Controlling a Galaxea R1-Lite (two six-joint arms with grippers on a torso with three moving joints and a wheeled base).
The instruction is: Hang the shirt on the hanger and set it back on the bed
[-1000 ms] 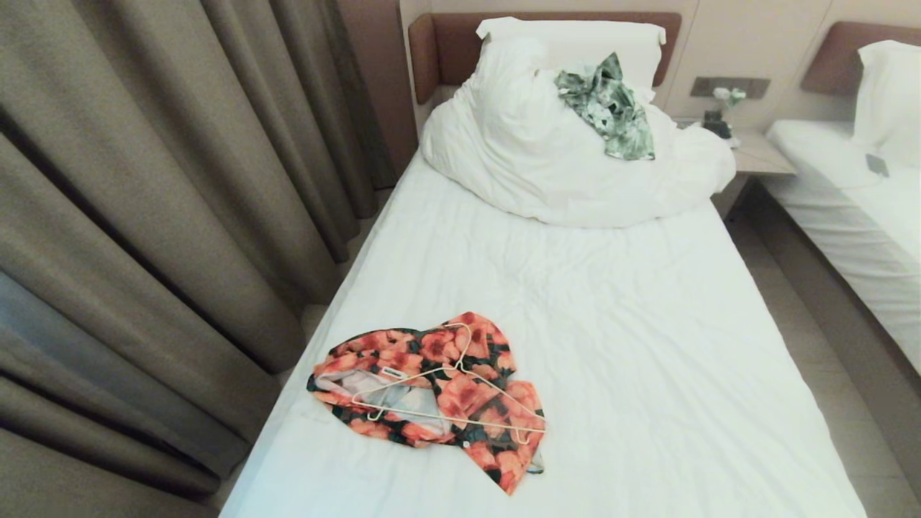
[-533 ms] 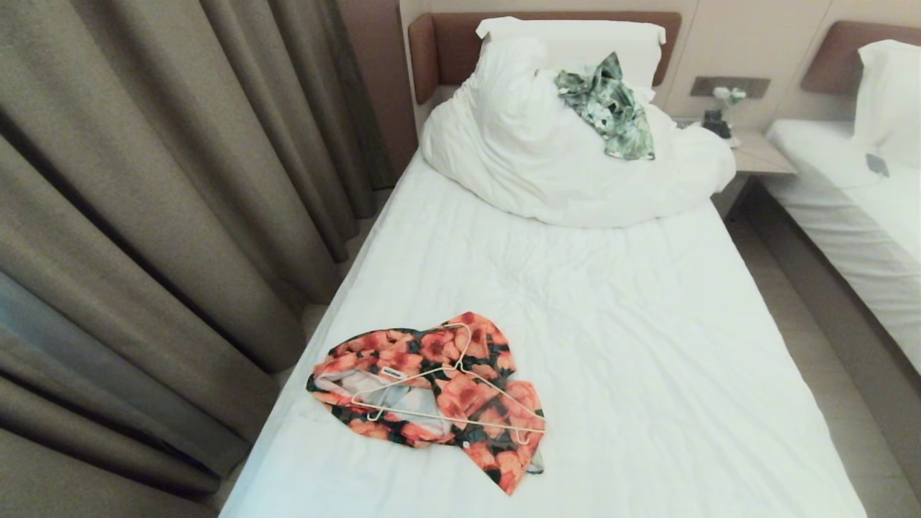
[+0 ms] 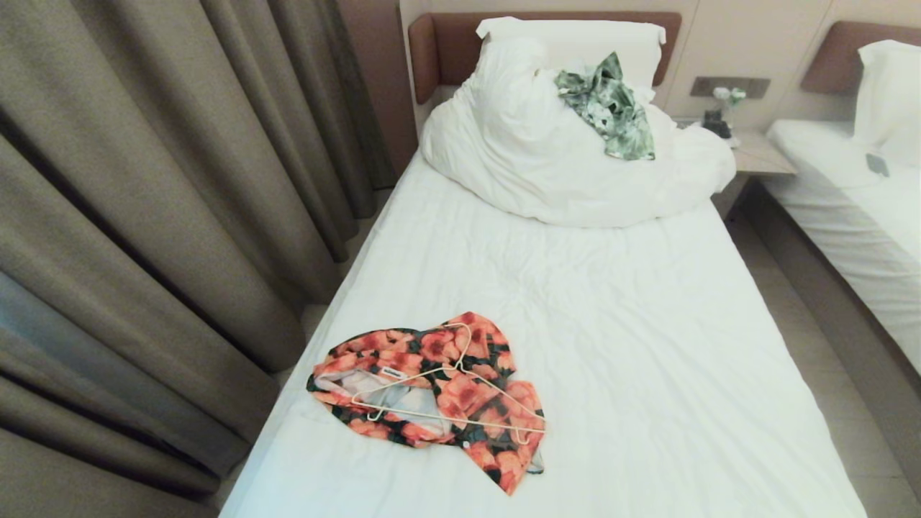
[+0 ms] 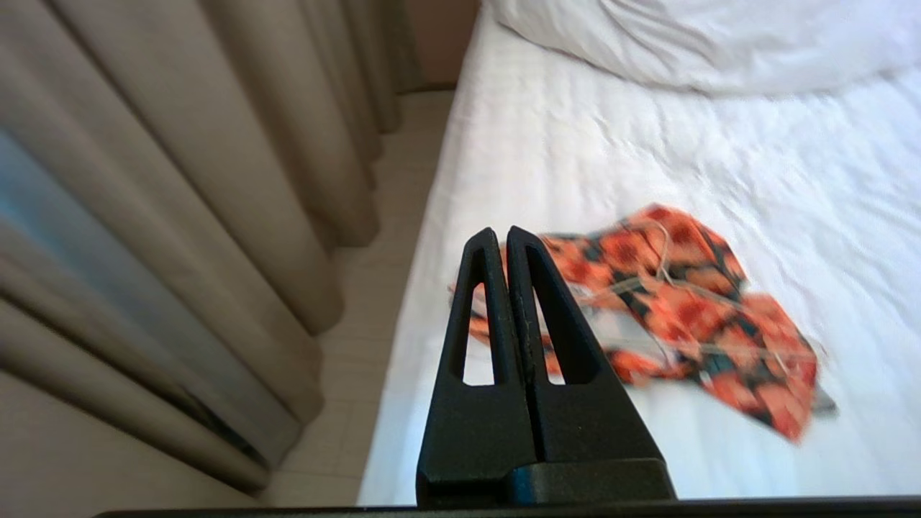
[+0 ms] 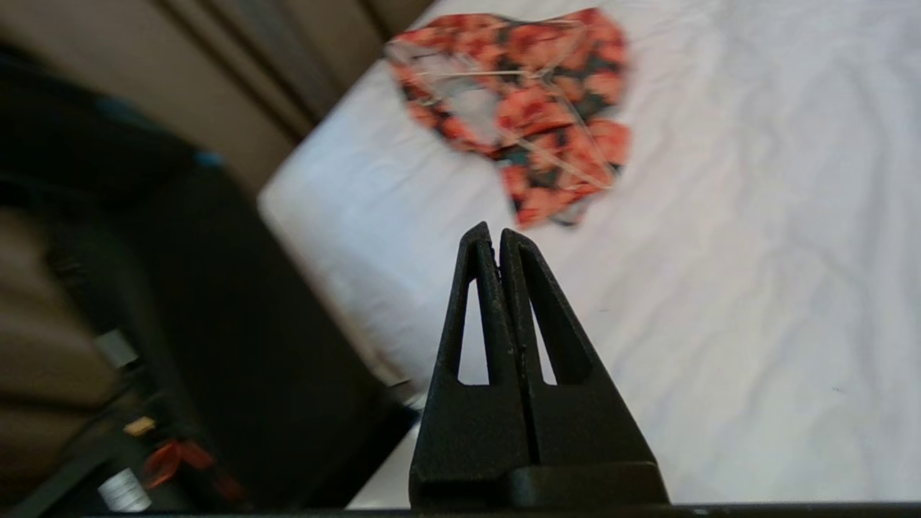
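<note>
The setting is a twin hotel-style bedroom: the bed point(image 3: 575, 302) is a single with plain white sheets, a bunched white duvet point(image 3: 547, 165), a white pillow point(image 3: 575, 36) and a brown padded headboard point(image 3: 446, 47), and a second white bed point(image 3: 856, 216) with a matching brown headboard point(image 3: 842, 57) stands parallel to it. Between the two beds a small bedside surface point(image 3: 759, 155) carries small items, below a wall panel of switches point(image 3: 730, 86). Heavy full-length grey-brown curtains point(image 3: 158, 216) hang beside the bed, reaching a pale tiled floor point(image 3: 827, 360).
</note>
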